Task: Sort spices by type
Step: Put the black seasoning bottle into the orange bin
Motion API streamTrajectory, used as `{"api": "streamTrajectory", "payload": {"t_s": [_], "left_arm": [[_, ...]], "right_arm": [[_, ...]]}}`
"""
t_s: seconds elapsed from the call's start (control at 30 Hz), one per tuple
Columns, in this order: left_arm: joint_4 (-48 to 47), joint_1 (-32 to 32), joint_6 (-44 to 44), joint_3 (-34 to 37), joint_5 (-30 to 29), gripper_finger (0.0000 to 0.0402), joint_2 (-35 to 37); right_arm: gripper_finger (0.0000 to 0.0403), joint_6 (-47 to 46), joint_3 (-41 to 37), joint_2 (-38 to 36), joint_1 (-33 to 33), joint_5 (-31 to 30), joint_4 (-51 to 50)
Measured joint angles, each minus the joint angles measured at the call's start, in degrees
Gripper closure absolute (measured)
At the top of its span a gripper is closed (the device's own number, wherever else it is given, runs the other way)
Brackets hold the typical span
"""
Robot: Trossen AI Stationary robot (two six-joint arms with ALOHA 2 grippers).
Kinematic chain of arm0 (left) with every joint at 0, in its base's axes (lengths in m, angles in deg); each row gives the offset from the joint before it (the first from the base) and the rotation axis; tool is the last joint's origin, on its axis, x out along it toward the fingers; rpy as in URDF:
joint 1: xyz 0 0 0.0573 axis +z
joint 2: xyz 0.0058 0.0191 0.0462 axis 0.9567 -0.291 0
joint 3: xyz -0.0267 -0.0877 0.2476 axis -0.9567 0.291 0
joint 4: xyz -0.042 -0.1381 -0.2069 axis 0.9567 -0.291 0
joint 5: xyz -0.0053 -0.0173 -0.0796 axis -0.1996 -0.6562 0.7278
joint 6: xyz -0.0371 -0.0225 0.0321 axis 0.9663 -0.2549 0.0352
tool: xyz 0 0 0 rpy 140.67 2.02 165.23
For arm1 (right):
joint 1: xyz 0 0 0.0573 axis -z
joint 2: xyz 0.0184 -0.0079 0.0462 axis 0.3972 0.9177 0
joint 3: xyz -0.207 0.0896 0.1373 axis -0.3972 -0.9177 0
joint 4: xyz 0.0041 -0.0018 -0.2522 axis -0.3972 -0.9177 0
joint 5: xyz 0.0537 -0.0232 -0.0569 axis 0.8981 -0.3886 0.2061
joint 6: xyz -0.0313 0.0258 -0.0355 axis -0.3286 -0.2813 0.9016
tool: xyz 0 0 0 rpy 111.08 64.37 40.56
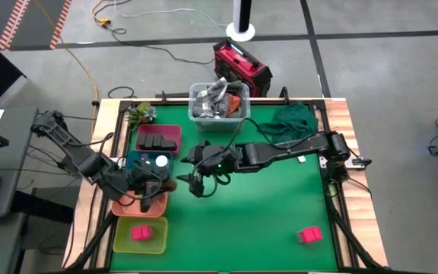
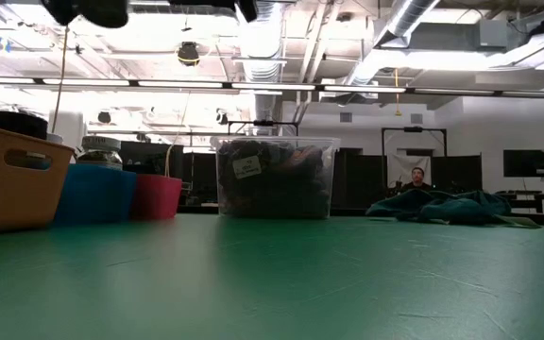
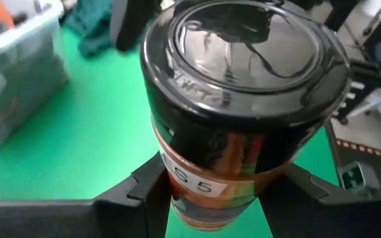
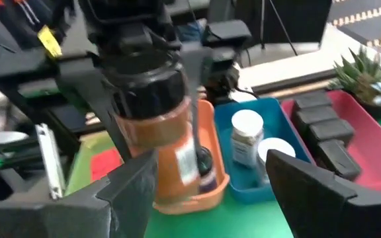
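Green felt-topped table (image 1: 265, 205) first, with the orange plastic tray (image 4: 207, 188) at its left edge; over the felt just right of that tray hangs the dark-lidded round jar of brown-orange spice (image 3: 240, 112), clamped at its lower body between the left gripper (image 3: 220, 192) fingers. Looks rigid and light but glossy, so I'd guess slippery; best held low on the labelled belly, under the lid lip, like it is. Right gripper (image 4: 207, 192) sits just beside it over the table, spread wide, holding nothing.
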Motion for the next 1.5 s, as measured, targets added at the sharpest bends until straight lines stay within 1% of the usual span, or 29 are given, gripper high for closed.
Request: {"api": "streamTrajectory", "payload": {"t_s": [0.17, 0.33, 0.4, 0.6, 0.7, 0.9, 1.07, 1.27, 1.5], "left_arm": [[-6.37, -2.93, 5.84, 0.00, 1.65, 0.0221, 2.51], [-11.99, -8.14, 11.51, 0.00, 3.44, 0.0222, 4.31], [-13.48, -10.28, 13.79, 0.20, 3.51, 0.0222, 3.85], [-12.52, -15.56, 20.92, 5.42, 2.61, 0.0222, 1.75], [-10.77, -17.43, 22.16, 6.84, 1.03, 0.0222, 0.92], [-13.83, -18.81, 21.84, 7.15, 0.73, 0.0222, -4.36], [-13.59, -18.83, 20.70, 7.17, -0.20, 0.0222, -10.16], [-13.59, -18.83, 23.21, 7.17, -0.27, 0.0222, -15.72], [-13.58, -18.83, 26.61, 7.17, -0.73, 0.0222, -19.95]], "right_arm": [[0.0097, -0.71, 0.00, -1.25, 0.50, 0.00, -4.01], [0.0097, -1.83, 0.00, -2.37, 0.65, 0.02, -9.01], [0.0097, -2.20, 0.00, -2.82, 0.68, -0.01, -9.05], [0.0097, -4.49, 0.00, -4.63, 0.50, -0.04, -12.21], [0.0097, -5.34, 0.00, -5.09, 0.50, -0.07, -12.24], [0.0097, -6.61, 0.00, -5.35, 0.31, -0.31, -12.21], [0.0097, -7.04, 0.00, -5.35, 0.17, -0.31, -12.07], [0.0097, -7.88, 0.00, -5.35, 0.17, -0.31, -12.01], [0.0097, -7.86, 0.00, -5.35, 0.17, -0.28, -12.04]]}}
